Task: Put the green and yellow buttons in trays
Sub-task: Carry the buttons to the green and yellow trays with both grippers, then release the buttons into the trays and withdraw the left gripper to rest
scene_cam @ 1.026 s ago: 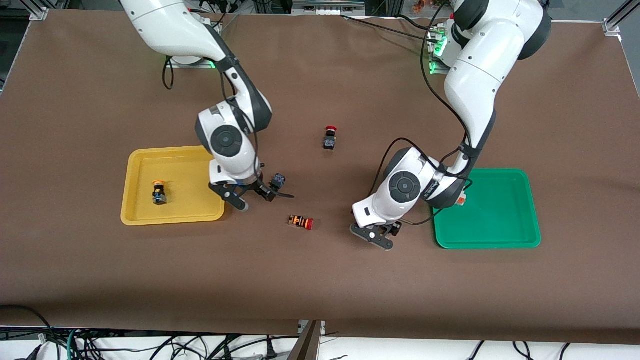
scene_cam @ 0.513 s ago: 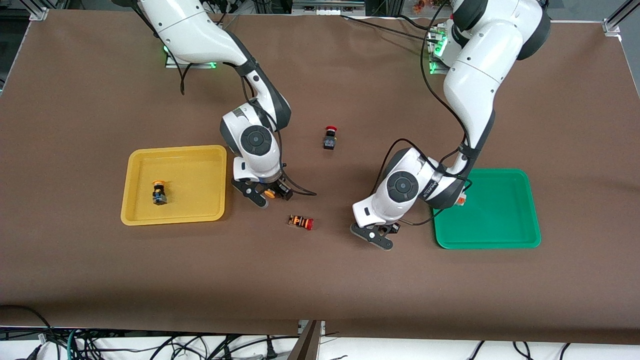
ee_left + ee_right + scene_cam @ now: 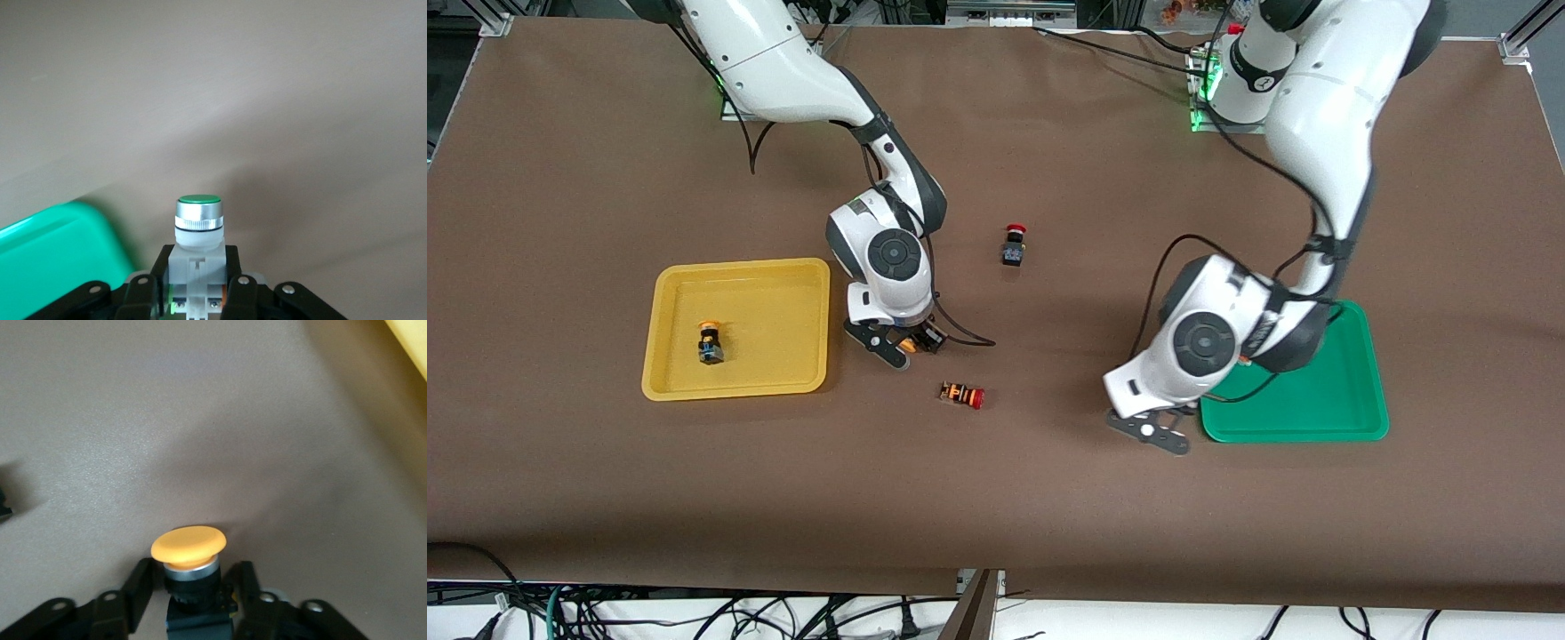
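Here, left pincer (image 3: 197, 303) clenched on green button (image 3: 197, 223), right pincer (image 3: 190, 600) closing on yellow button (image 3: 189, 550); no legible writing.

1 switch (image 3: 711, 343) lies in the tray (image 3: 685, 388) toward the right arm's end of the table (image 3: 569, 178).

No legible text, label or number on anything

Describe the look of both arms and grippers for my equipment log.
Both arms are glossy white with dark grey joints, a round grey disc on each wrist and loose black cables alongside. The left gripper and right gripper are black, with perforated black fingers. Green lights glow at the bases.
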`<state>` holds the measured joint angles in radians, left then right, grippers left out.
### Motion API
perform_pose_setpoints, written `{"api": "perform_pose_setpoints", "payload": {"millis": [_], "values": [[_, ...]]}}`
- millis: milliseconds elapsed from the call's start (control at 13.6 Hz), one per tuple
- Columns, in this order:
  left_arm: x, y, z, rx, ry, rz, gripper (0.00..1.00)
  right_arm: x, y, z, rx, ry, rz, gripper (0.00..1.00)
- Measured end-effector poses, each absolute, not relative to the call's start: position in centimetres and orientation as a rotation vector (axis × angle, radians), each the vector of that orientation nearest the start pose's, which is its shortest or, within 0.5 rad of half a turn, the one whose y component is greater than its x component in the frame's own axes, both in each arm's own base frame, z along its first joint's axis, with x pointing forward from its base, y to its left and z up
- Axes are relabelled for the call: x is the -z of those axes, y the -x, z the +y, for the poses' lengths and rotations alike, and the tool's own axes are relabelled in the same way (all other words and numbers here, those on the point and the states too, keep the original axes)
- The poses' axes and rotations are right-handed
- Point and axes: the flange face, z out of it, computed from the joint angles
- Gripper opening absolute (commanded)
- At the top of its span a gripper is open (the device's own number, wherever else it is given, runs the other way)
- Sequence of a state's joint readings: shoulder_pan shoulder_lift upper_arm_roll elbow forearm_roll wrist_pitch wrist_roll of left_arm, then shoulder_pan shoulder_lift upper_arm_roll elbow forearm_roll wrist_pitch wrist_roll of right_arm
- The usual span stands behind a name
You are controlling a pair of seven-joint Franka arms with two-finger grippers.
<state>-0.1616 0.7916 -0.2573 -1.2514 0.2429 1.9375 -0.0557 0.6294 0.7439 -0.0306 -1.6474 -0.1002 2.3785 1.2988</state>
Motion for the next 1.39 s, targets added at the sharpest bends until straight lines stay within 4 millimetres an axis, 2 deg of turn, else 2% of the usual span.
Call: {"api": "perform_pose_setpoints", "payload": {"millis": [147,293,440,513,586,660,733,806,880,1099,1246,1393], "values": [[-31.8,-70.4,-18.9,-0.2,2.986,0.664,0.02,-17.9,-56.6,38.6,0.113,3.052,0.961,0.0],[-31.7,-71.1,-12.7,-0.287,2.963,0.757,0.02,-18.1,-57.2,38.0,0.125,3.072,0.908,0.0],[-30.2,-71.5,-5.2,-0.351,2.956,0.872,0.02,-19.2,-58.6,36.4,0.141,3.098,0.841,0.0],[-28.8,-71.3,-1.8,-0.389,2.962,0.906,0.02,-20.1,-59.5,35.0,0.129,3.129,0.791,0.0],[-27.0,-70.9,0.8,-0.41,2.973,0.921,0.03,-21.2,-60.4,33.3,0.106,3.164,0.734,0.0],[-25.0,-70.4,2.0,-0.411,2.982,0.93,0.13,-22.5,-61.2,31.4,0.075,3.196,0.671,0.0],[-23.1,-69.9,2.2,-0.403,2.989,0.937,0.36,-23.9,-61.9,29.4,0.046,3.221,0.611,0.0],[-21.7,-69.5,1.9,-0.4,2.992,0.948,0.94,-25.2,-62.6,27.5,0.024,3.238,0.559,0.0],[-21.1,-69.2,1.6,-0.399,2.993,0.958,1.0,-26.2,-63.1,25.7,0.01,3.247,0.513,0.0],[-22.1,-69.5,0.9,-0.366,2.992,0.969,1.0,-26.1,-63.2,21.8,-0.039,3.268,0.406,0.0],[-24.8,-69.9,0.4,-0.319,2.989,0.944,1.0,-24.8,-62.6,19.9,-0.032,3.263,0.357,0.0],[-29.2,-69.9,-0.2,-0.282,2.991,0.869,1.0,-23.4,-61.5,18.3,-0.02,3.254,0.326,0.0]]}}
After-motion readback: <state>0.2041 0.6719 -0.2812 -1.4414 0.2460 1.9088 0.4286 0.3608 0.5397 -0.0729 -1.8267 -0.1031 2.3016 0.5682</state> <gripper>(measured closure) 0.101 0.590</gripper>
